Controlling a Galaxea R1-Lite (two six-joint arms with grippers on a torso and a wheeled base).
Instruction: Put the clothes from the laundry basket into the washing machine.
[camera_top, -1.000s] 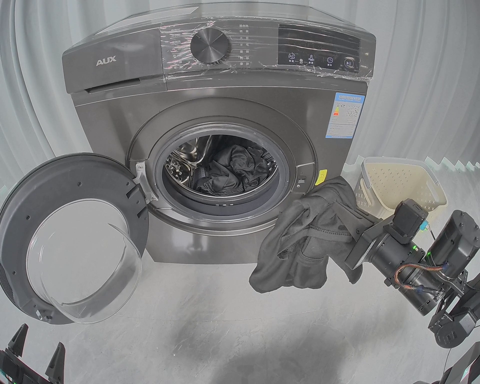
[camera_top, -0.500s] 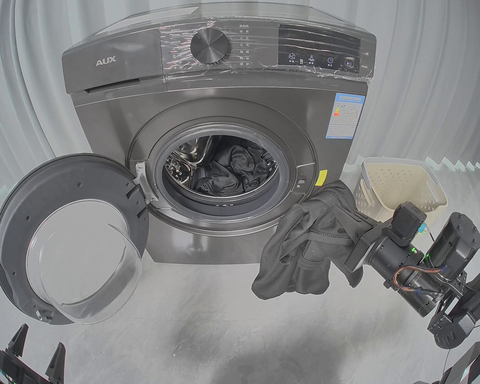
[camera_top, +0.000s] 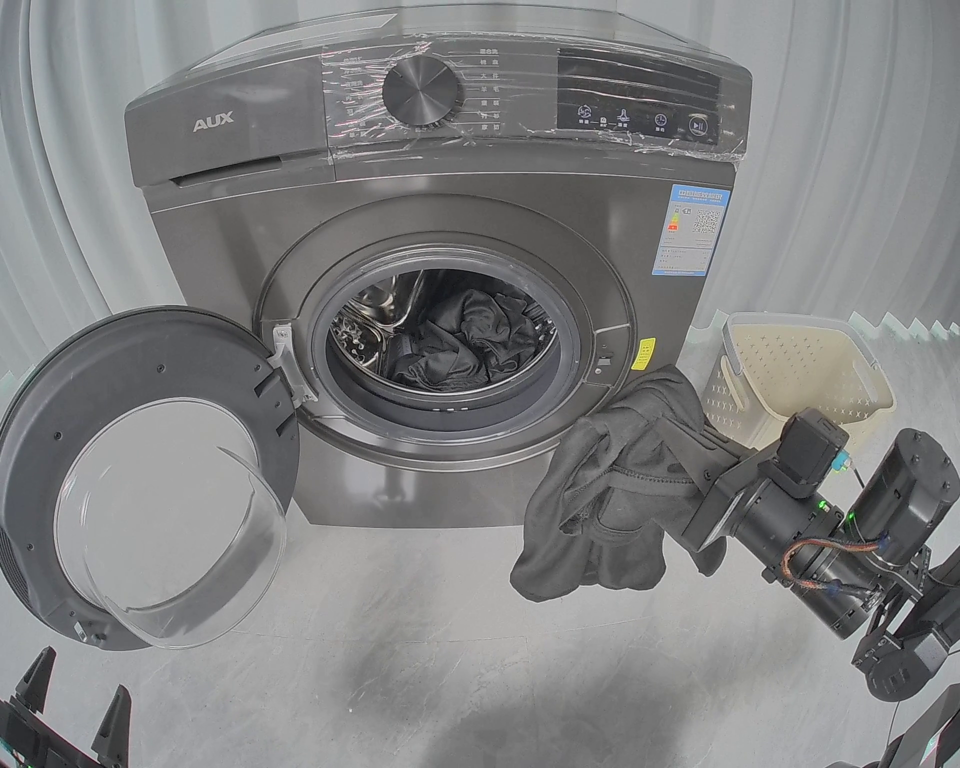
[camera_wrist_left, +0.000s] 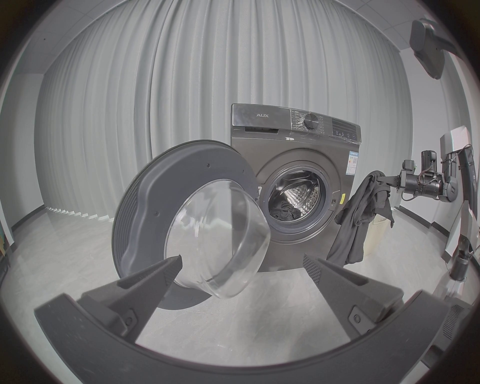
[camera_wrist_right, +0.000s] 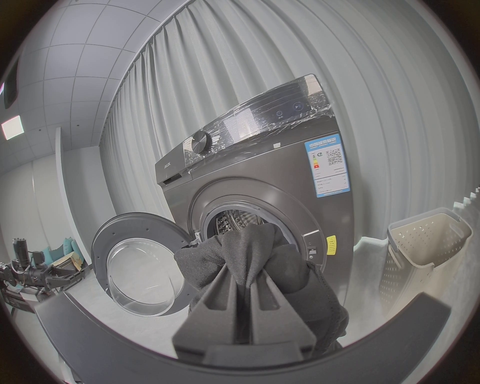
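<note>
My right gripper (camera_top: 690, 445) is shut on a dark grey garment (camera_top: 610, 490), which hangs in the air to the lower right of the washing machine's (camera_top: 440, 200) open port. In the right wrist view the closed fingers (camera_wrist_right: 227, 295) pinch a bunched fold of the garment (camera_wrist_right: 250, 250) in front of the drum opening. Dark clothes (camera_top: 460, 340) lie inside the drum. The cream laundry basket (camera_top: 800, 370) stands on the floor to the right of the machine, behind my right arm. My left gripper (camera_top: 70, 700) is open and low at the left, holding nothing.
The round door (camera_top: 150, 470) is swung fully open to the machine's left, close to my left gripper (camera_wrist_left: 240, 280). Bare grey floor (camera_top: 400, 640) lies in front of the machine. Pleated curtains surround the area.
The hanging garment has swung slightly to the right and a little lower, with my right wrist dipping a touch. The left gripper has stayed open.
</note>
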